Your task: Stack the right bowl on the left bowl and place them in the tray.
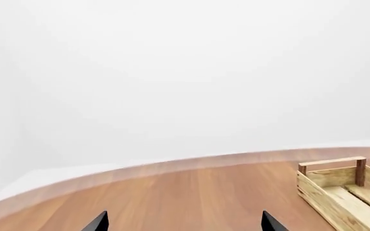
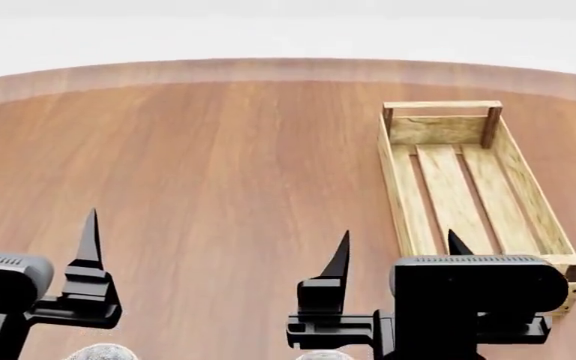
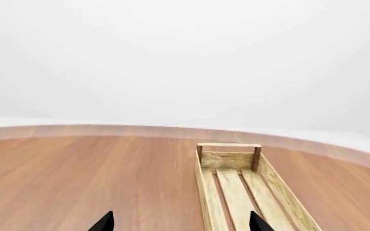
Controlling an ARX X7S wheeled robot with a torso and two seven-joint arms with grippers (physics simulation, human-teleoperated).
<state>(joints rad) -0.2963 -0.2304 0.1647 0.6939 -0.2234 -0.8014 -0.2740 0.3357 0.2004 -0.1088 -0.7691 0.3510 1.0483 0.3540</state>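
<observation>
Hovering low over the near edge of the wooden surface point(image 2: 218, 195), both arms look to be at the very start of the job, with nothing picked up yet. The left gripper point(image 2: 30, 229) has its dark pointed fingers standing well apart and bare between them, and the right gripper point(image 2: 398, 255) is the same, spread wide with nothing in its grasp. Right at the bottom of the head view two pale rounded shapes just peek in: one under the left gripper, the left bowl point(image 2: 101, 351) I would guess, and another sliver under the right, probably the right bowl point(image 2: 320, 355), though so little shows that I cannot be sure of either. Farther out, ahead of the right gripper, the tray point(image 2: 400, 195) lies lengthwise on the surface, its slatted bottom bare and its corner posts upright; nothing is in it. From here I judge the stacking step has not begun, so the next move calls for the right arm to drop toward the bowl beneath it, close on its rim, and carry it across over the left one, before anything heads out to the tray
</observation>
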